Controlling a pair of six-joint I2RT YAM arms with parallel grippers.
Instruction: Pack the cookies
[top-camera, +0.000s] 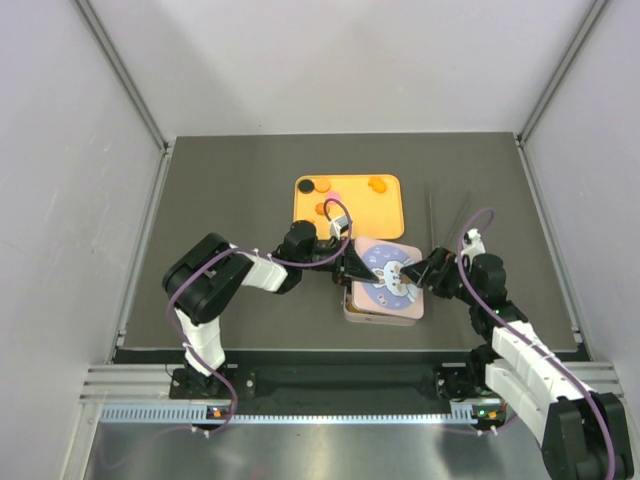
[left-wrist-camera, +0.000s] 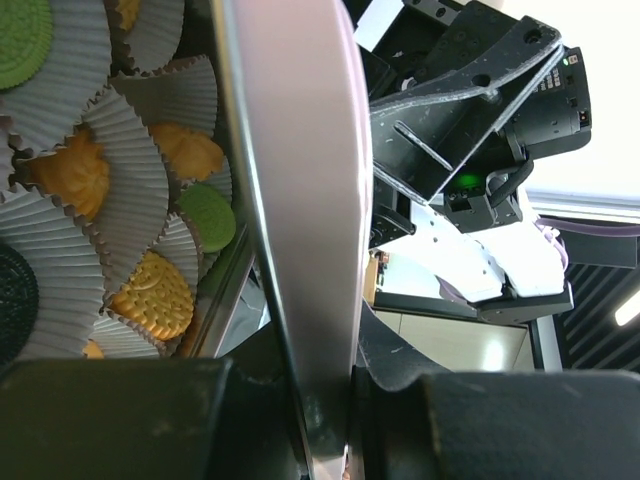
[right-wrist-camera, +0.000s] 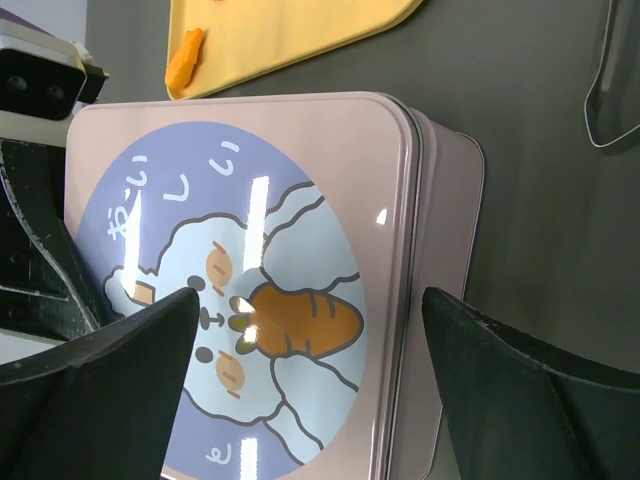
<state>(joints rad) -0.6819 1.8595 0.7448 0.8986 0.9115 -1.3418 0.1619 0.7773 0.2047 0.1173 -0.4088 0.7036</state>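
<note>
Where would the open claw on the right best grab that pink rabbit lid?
Probably the thin right-hand rim of the lid, coming in from the right, opposite the edge the left gripper pinches. The top is broad and flat; only the rim gives the right gripper a lip.

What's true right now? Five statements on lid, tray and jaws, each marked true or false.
1. Left gripper: jaws shut on the lid's edge. True.
2. Right gripper: jaws shut. False: they stand open, either side of the lid.
3. The orange tray is empty. False: cookies lie on it.
4. Some cookies sit in paper cups. True.
5. The lid pictures a cat. False: a rabbit with a carrot.
</note>
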